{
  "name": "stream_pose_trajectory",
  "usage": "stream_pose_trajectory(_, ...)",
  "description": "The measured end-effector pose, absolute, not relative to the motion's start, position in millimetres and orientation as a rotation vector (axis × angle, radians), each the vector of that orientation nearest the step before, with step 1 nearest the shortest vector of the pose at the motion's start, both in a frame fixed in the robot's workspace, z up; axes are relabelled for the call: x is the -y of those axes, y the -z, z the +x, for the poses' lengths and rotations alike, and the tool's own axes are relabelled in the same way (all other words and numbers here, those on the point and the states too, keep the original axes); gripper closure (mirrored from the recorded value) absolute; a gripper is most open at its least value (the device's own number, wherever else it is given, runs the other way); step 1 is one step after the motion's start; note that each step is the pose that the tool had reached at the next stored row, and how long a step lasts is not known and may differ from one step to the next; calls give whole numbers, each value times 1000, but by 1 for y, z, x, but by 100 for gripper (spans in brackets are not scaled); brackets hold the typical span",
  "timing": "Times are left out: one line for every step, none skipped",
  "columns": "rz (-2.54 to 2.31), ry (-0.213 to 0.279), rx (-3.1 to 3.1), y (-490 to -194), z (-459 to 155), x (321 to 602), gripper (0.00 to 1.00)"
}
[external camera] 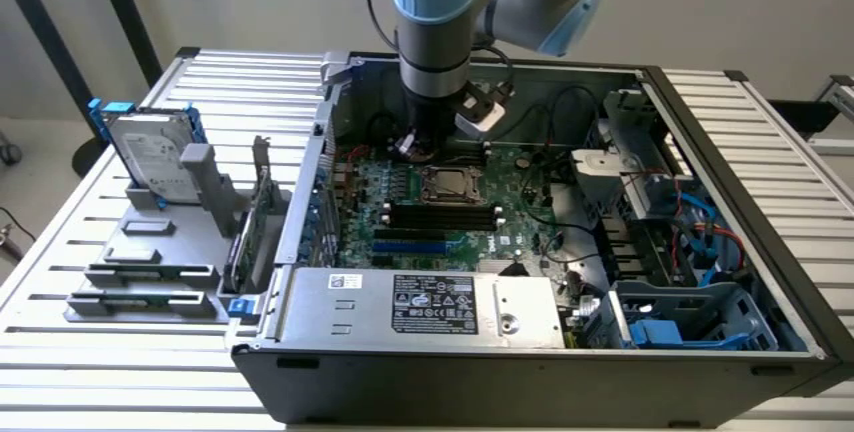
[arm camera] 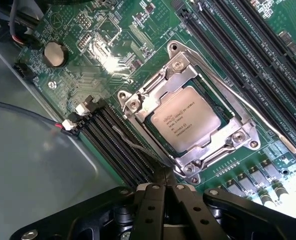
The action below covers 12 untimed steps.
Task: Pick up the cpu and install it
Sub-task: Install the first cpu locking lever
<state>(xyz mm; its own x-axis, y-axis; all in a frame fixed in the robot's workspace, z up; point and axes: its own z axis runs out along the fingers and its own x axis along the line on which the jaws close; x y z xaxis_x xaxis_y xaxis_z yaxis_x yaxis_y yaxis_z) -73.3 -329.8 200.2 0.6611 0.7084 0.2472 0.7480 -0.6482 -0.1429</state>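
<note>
CPU (arm camera: 186, 123) sits seated in its socket on the green motherboard (arm camera: 113, 40), a flat square chip with a silver-grey metal lid bearing several lines of small printed text too fine to read, framed by the shiny steel retention bracket (arm camera: 207, 150). Going from the exterior view's left: a hard drive (external camera: 150, 157) with blue rails stands upright in a grey holder (external camera: 147, 272) on the slatted table (external camera: 80, 352); then the open computer case (external camera: 534, 372), whose power supply (external camera: 427, 307) carries a white sticker and a black label, both illegible. Over the board, just beside the socket, the gripper (arm camera: 163, 176) hangs with its fingers pressed together, holding nothing.
</note>
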Motion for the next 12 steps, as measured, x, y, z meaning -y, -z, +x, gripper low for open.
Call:
stream_pose_trajectory(-2647, 249, 1180, -200, -72, 330, 89)
stream_pose_trajectory(-2647, 249, 1180, -200, -72, 330, 89)
stream_pose_trajectory(-2648, 249, 1181, -199, -71, 329, 89)
stream_pose_trajectory(-2649, 250, 1182, -199, -70, 329, 89)
stream_pose_trajectory(-2650, 250, 1182, -199, -69, 329, 89)
stream_pose_trajectory(-2651, 250, 1183, -198, -68, 329, 89)
stream_pose_trajectory(-2653, 249, 1184, -198, -68, 329, 89)
stream_pose_trajectory(-2655, 248, 1185, -198, -67, 328, 89)
stream_pose_trajectory(-2658, 247, 1186, -198, -67, 328, 89)
stream_pose_trajectory(-2660, 245, 1187, -198, -67, 328, 89)
stream_pose_trajectory(-2663, 244, 1189, -198, -67, 327, 89)
stream_pose_trajectory(-2665, 242, 1190, -198, -67, 326, 89)
